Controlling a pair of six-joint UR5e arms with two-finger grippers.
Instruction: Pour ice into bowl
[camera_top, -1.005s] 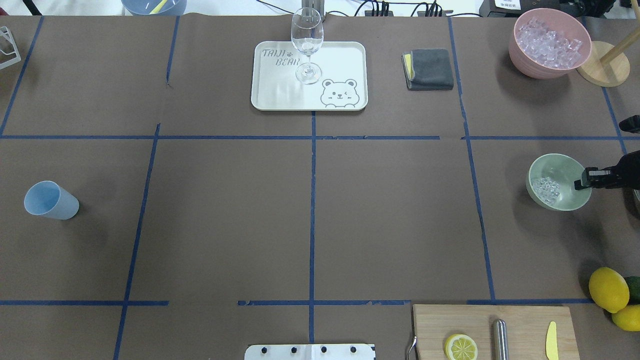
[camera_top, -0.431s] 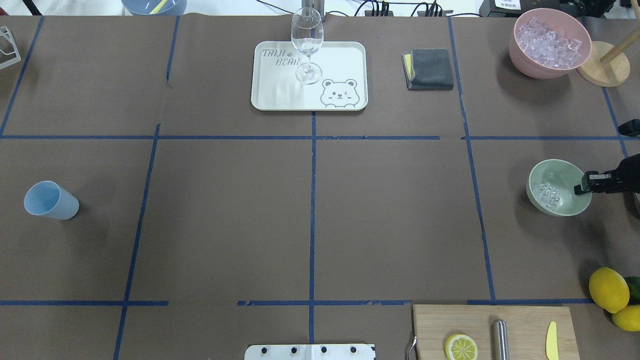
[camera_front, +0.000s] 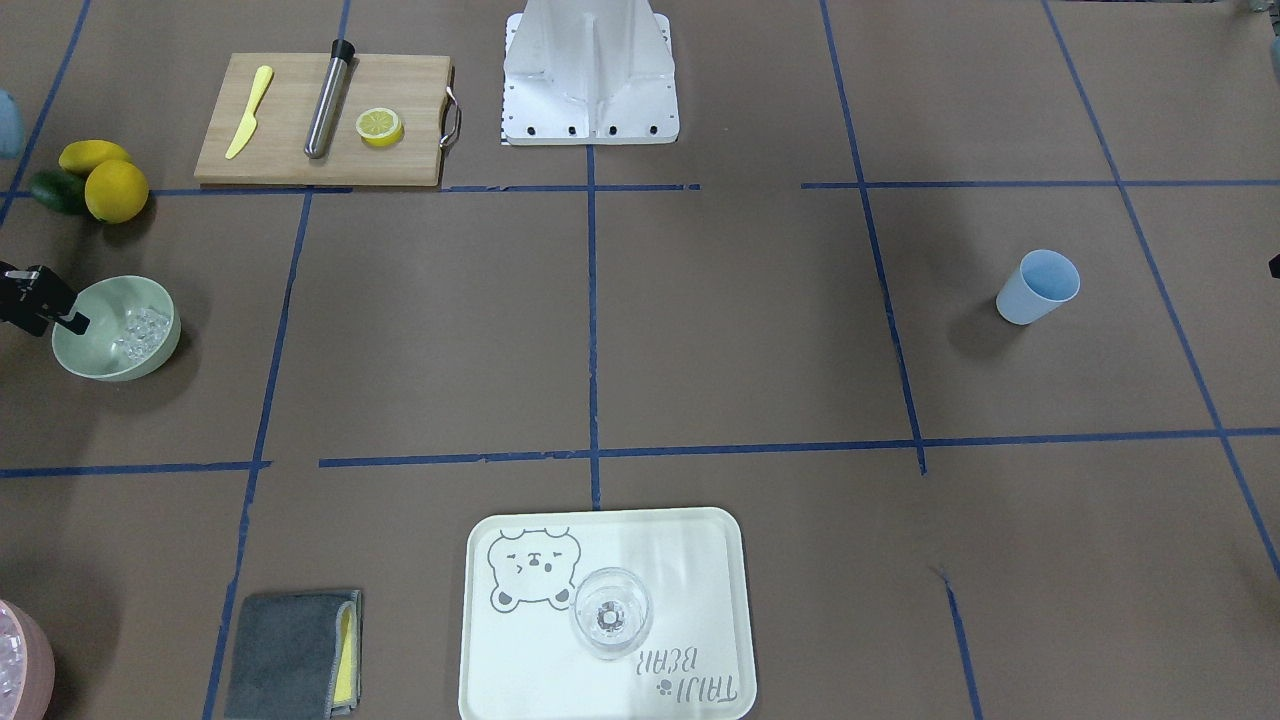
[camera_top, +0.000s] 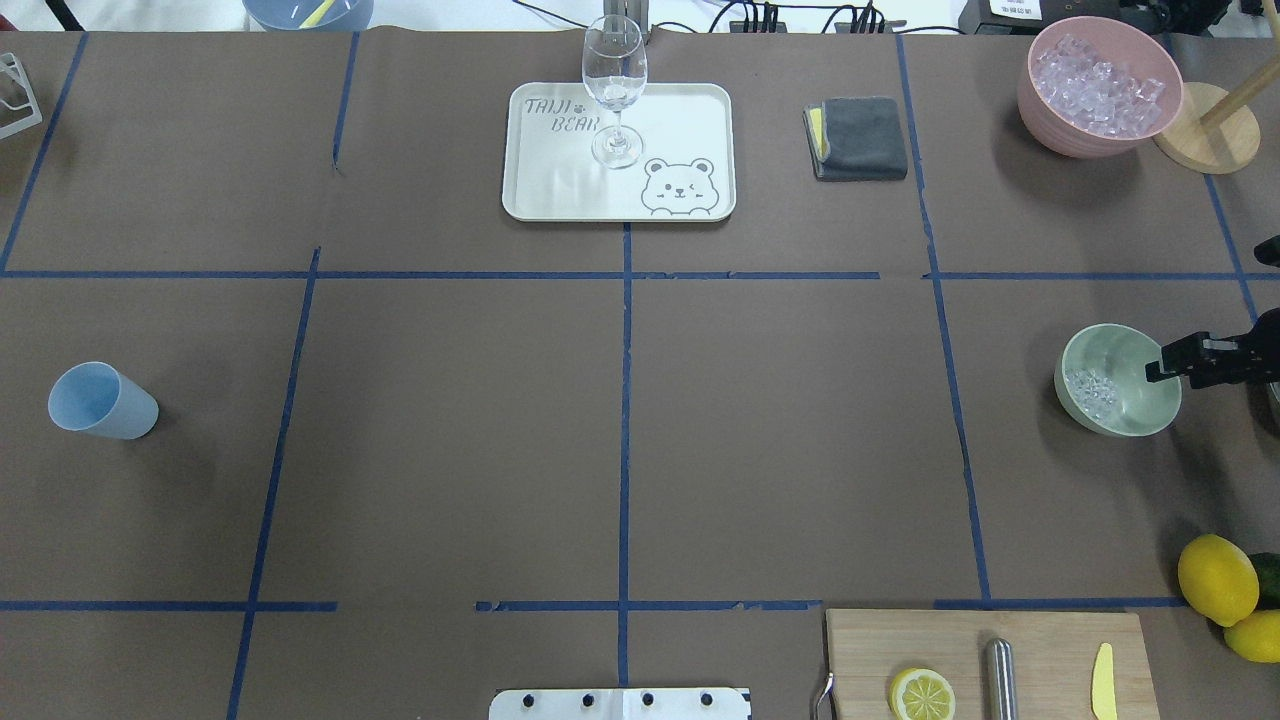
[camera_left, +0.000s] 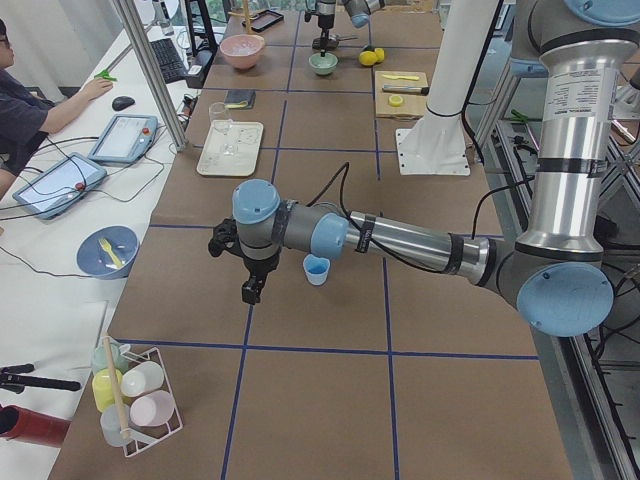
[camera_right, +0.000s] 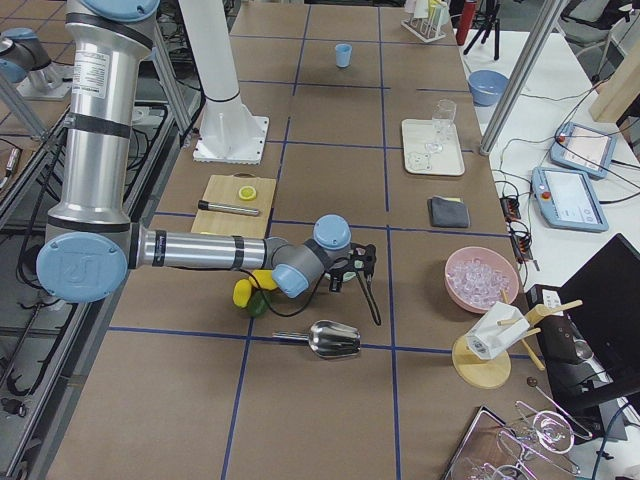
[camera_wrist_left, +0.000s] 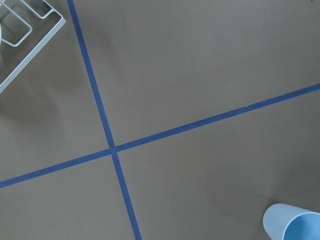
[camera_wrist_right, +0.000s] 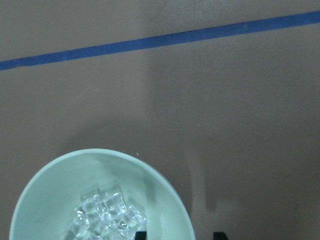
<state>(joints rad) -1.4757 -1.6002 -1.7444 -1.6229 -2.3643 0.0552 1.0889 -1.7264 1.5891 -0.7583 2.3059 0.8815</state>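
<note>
Nearer my base than a second ago, the sage-green bowl (camera_top: 1125, 350) sits flat, with the ice (camera_top: 1092, 392) pooled inside. My right gripper (camera_top: 1165, 366) straddles its rim with jaws apart, probably releasing it so it stays put. Whether my left gripper (camera_left: 250, 288) is open or closed, I cannot tell.

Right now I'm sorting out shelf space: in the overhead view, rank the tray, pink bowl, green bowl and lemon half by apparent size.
Tray, pink bowl, green bowl, lemon half. None look close enough to tie.
</note>
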